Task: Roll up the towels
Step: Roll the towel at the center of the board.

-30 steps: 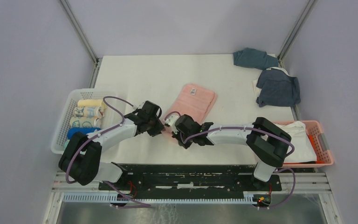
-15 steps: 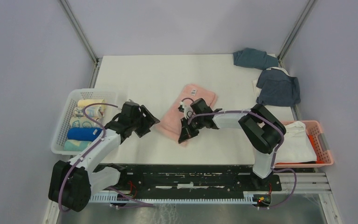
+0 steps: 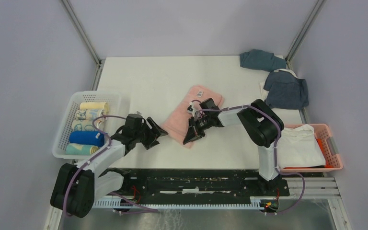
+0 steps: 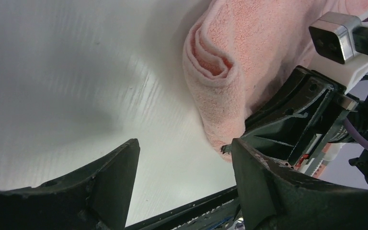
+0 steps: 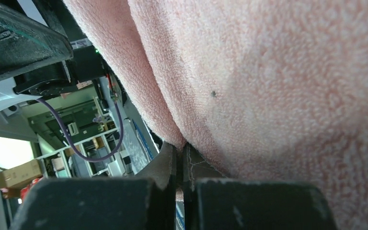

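you are sitting somewhere mid-batch, by my reading. several rolled towels (image 3: 85, 138) are lying side by side in the white basket (image 3: 63, 130) at the left edge, so that share is looking finished. the pink towel (image 3: 202, 108) is lying near the middle of the counter (image 3: 143, 79), and it is the one in hand: its near end is curling into a loose first roll of only a few turns, while the far part with the label is lying flat and unrolled. the right pincer (image 3: 191, 135) is resting at that near end with its fingers pressed together and pink cloth bearing right against the tips; i cannot tell whether a thin fold is being nipped between them. the left pincer (image 4: 184, 153) is hanging spread wide just beside the roll's open end, gripping nothing and not touching the cloth. so this roll is barely begun, i am judging, with most of the length waiting to be wound and the curl looking slack enough to spring open if you are letting it go. beyond that, two slate blue towels (image 3: 286, 89) are lying crumpled at the far right corner, and a white towel (image 3: 301, 143) is lying unrolled in the pink basket (image 3: 334, 154) on the right. i am counting at least those as work left, after the pink one is getting finished and binned.
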{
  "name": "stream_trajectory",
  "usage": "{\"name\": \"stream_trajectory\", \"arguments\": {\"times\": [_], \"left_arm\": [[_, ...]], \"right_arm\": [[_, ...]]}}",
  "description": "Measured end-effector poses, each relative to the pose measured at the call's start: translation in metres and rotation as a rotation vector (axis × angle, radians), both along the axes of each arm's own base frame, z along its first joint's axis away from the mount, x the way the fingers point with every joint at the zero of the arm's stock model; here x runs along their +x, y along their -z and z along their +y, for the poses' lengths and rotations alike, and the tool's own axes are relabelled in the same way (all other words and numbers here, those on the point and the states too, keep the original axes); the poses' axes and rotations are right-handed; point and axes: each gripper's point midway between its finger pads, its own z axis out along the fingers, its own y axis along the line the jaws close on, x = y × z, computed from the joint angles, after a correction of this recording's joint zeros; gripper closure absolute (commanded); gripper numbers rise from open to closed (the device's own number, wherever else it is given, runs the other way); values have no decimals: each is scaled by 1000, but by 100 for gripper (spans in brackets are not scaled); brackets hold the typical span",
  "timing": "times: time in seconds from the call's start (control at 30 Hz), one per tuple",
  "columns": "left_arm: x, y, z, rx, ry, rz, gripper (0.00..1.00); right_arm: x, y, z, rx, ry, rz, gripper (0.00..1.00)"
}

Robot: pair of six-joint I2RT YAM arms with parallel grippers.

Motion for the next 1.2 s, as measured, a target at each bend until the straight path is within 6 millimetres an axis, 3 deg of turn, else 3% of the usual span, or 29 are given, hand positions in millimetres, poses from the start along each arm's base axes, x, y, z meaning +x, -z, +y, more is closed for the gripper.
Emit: {"name": "stream_trajectory", "arguments": {"times": [0.27,0.6,0.87,1.2], "left_arm": [[10,20,-8,-16,8,44,30],[33,21,-19,-37,17,25,36],[41,25,-20,-34,2,39,42],[51,26,-24,-38,-13,54,43]], "right_arm": [[3,2,-1,9,-6,60,96],[4,-1,-1,-7,-14,70,86],[8,-6,-5,-59,-36,18,63],[9,-54,-10,-197,-114,-358,38]]}}
